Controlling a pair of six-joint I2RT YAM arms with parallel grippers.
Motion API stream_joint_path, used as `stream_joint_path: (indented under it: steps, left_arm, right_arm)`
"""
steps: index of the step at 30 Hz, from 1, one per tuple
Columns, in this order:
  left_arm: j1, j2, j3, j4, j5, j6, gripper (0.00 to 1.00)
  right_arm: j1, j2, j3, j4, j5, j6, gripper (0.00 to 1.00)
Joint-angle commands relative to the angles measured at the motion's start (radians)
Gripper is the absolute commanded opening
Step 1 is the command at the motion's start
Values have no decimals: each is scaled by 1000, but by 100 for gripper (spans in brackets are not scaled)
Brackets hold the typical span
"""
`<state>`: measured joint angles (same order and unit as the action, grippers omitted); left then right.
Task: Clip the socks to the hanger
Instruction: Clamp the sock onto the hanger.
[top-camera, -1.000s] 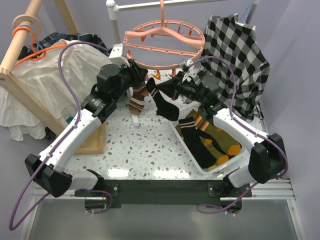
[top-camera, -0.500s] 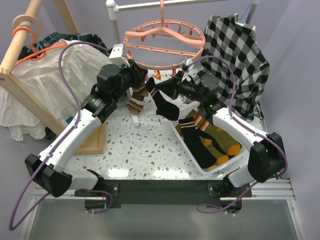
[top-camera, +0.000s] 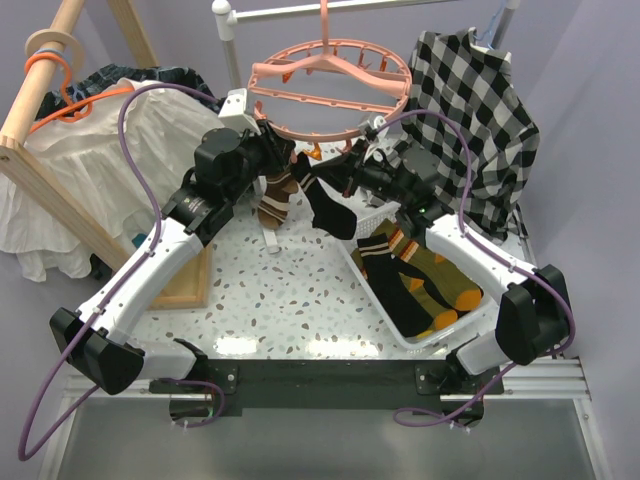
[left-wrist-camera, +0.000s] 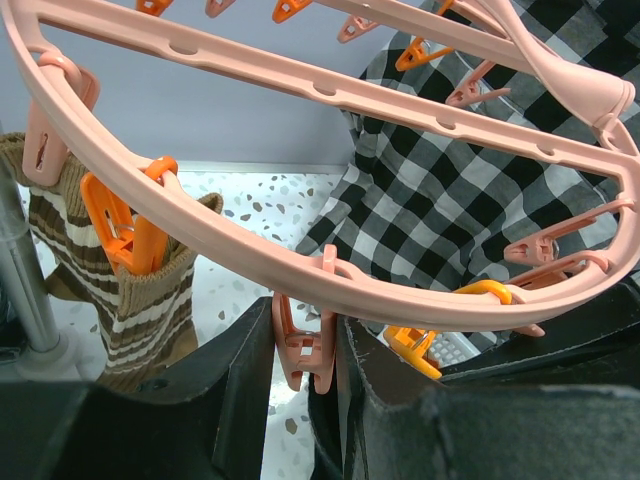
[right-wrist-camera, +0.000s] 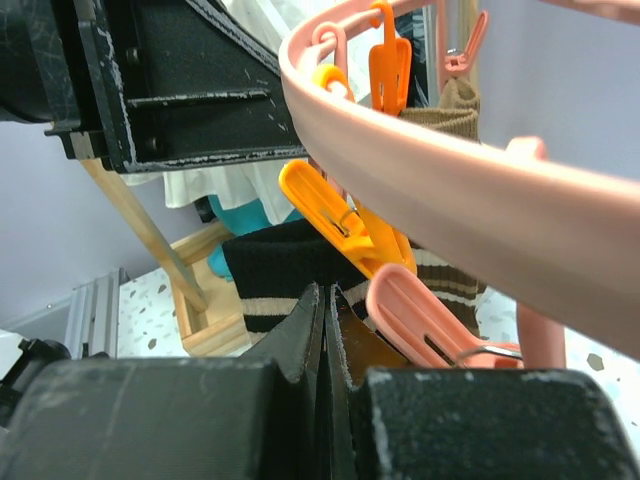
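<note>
Both arms are reaching up from the near edge of the table to the pink drying hanger, with one sock held at a clip.

Nearest, toward the table's near right corner, a white basket (top-camera: 425, 345) is holding olive socks with orange toes (top-camera: 440, 290) and a dark striped sock (top-camera: 385, 250); above the middle of the table the right gripper (top-camera: 318, 178) is pinching a black sock (top-camera: 335, 212) by its cream-striped cuff, jaws pressed fully together, the foot dangling; just to its left the left gripper (left-wrist-camera: 305, 340) is closing, only narrowly parted, on a pink clip (left-wrist-camera: 303, 350) hanging from the hanger (left-wrist-camera: 250, 250); beside it a brown striped sock (left-wrist-camera: 140, 300) is hanging from an orange clip (left-wrist-camera: 125, 230) on the same rim; beyond, at the far right edge, a black-and-white checked shirt (top-camera: 480, 110) is hanging.
</note>
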<state>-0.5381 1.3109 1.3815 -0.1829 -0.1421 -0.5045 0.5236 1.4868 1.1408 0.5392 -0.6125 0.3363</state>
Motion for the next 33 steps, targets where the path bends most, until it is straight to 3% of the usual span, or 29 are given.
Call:
stream_joint_path:
  steps: [1,33]
  left_arm:
    - [-2,-6,2,20,-5,18,0]
    - [-2,-2,-16,57,16,-25,0]
  right_arm:
    - [6,12,54,68,26,6,0]
    - [4,41,83,131,54,75,0]
